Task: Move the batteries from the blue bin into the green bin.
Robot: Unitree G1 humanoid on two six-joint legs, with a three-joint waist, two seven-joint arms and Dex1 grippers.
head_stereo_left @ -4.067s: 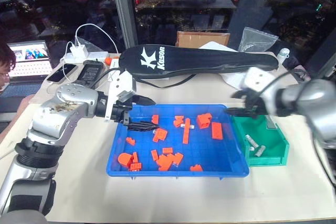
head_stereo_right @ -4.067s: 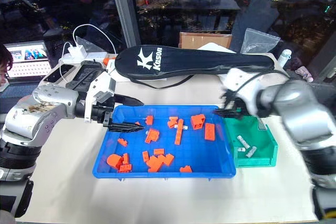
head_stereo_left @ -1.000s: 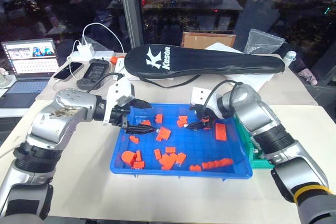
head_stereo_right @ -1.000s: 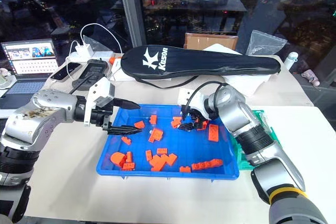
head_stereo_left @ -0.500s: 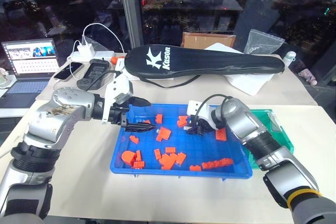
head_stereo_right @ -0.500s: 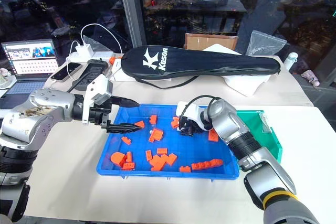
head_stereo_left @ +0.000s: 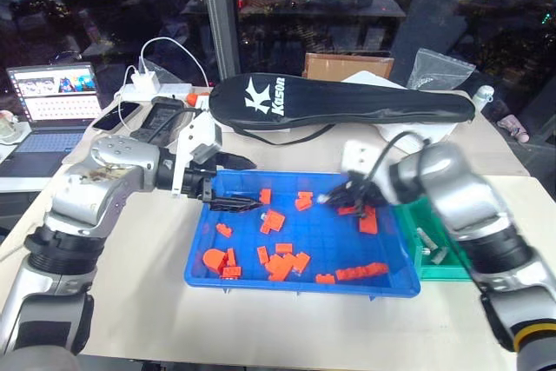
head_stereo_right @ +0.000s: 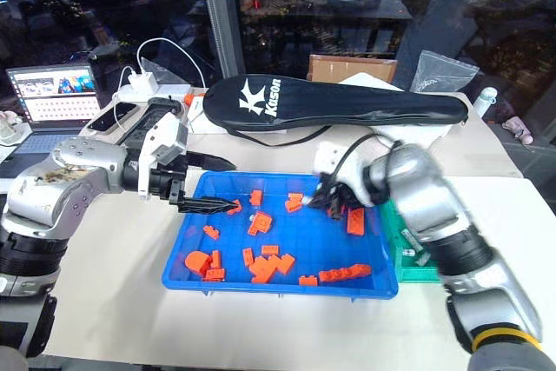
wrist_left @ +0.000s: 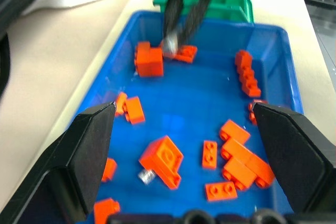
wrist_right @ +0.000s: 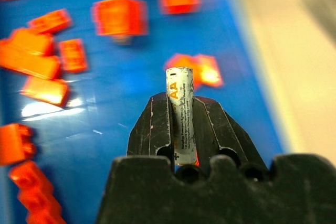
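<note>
From the head cameras, the right gripper (head_stereo_left: 334,200) is hanging above the far right part of the blue bin (head_stereo_left: 295,284), close to the wall it shares with the green bin (head_stereo_left: 447,268). Its fingers are pinched together on something small and pale. Three batteries (head_stereo_left: 427,241) are already lying in the green bin. The left gripper (head_stereo_left: 233,183) is hovering over the blue bin's far left corner, its fingers spread apart and holding nothing. Orange bricks (head_stereo_left: 278,262) are littering the blue floor.

The left wrist camera is looking along its own wide-open fingers (wrist_left: 81,158) across the blue bin toward the green one. It is showing one more battery (wrist_left: 147,176) on the blue floor, partly tucked under an orange brick, and the right gripper beyond with a silvery tip between its fingers.

The right wrist camera is settling what that gripper is carrying: a single AA battery (wrist_right: 180,116) clamped lengthwise between the two black fingers, over the blue floor near its rim.

By my reading, the job is part done: three in the green bin, one in the air and needing to travel sideways over the wall, and at least one waiting among the bricks. Others may be hiding under bricks; I cannot tell.
</note>
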